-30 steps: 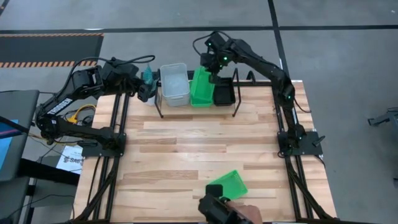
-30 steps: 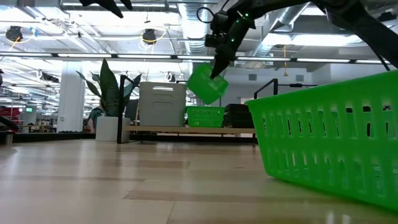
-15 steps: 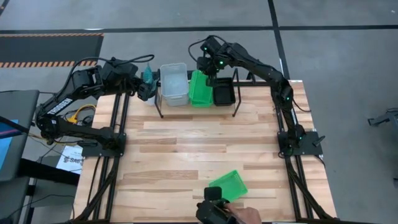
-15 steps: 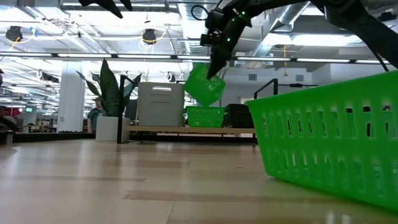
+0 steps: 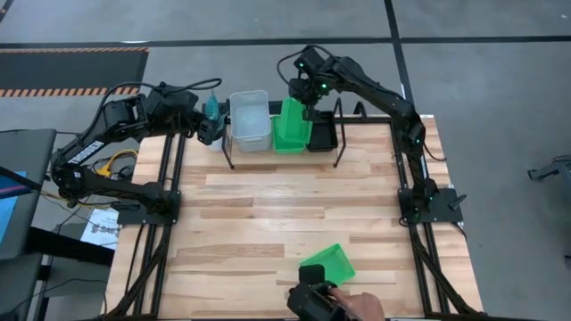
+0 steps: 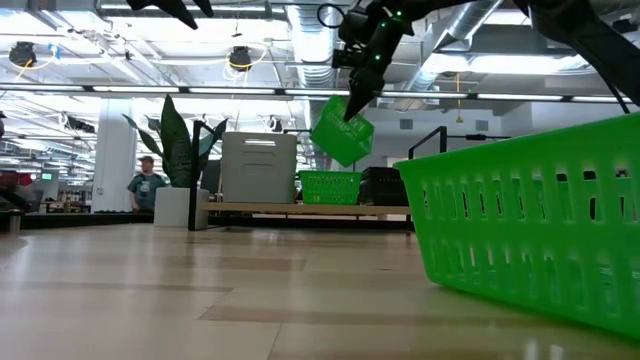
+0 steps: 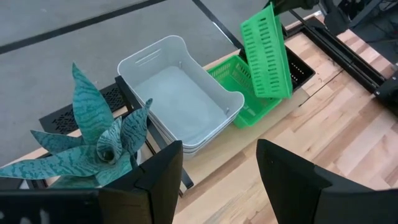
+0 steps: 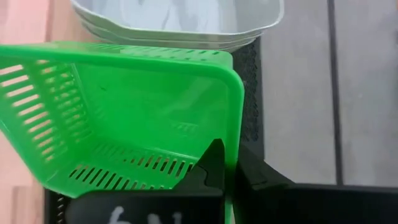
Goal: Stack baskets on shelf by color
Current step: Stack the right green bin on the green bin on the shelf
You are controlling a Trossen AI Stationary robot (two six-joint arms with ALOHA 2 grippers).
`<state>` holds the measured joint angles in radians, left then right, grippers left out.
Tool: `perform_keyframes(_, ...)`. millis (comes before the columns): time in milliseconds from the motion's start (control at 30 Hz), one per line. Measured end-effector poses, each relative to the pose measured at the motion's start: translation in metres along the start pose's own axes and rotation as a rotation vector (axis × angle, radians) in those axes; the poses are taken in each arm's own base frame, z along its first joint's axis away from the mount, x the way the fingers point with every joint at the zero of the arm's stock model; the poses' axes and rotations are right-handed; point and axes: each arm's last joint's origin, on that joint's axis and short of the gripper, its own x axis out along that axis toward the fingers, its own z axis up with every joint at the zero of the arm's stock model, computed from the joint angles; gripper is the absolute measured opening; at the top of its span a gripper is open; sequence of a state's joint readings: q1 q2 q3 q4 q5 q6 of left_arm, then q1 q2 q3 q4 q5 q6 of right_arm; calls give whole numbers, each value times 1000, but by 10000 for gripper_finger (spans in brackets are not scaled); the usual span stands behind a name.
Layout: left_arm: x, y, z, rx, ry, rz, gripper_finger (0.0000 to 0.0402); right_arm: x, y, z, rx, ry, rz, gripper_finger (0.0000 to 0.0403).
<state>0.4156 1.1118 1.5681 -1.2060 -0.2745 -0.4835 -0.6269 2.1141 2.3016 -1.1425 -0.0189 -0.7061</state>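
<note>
High view: at the upper centre of the frame the right gripper (image 5: 308,100) is clamped on the rim of a bright green slotted plastic basket (image 5: 292,122), which hangs steeply tilted above the low black wire-frame shelf (image 5: 339,134). The translucent grey-white plastic basket stack (image 5: 250,119) sits just left of it and a black basket (image 5: 322,135) just right. The left gripper (image 5: 207,125) waits at the upper left, near the teal spiky potted plant (image 5: 212,107). A third green basket (image 5: 326,265) lies at the lower centre of the light wooden plank table (image 5: 268,205), beside a person's hand (image 5: 357,308). Low view: the tilted basket (image 6: 343,132) hangs clear above the seated green basket (image 6: 330,186). Risk: released at this angle, it could jam edge-first, tip against a neighbouring stack or catch a wire upright rather than nest flat. Behind lies an open hall with ceiling lights and a standing person (image 6: 146,180). Left wrist view: the left fingers (image 7: 158,180) stand apart, holding nothing. Right wrist view: the right fingertips (image 8: 214,163) pinch one thin wall, so the basket may swing or slip.
</note>
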Motion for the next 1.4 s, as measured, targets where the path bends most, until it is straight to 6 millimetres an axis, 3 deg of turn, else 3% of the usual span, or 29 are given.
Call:
perform_keyframes(1200, 0, 0, 0, 4, 0, 1, 194, 0, 10, 6, -58, -61, 97, 28)
perform_keyframes(1400, 0, 0, 0, 4, -1, 1, 194, 0, 10, 5, -58, -71, 123, 50)
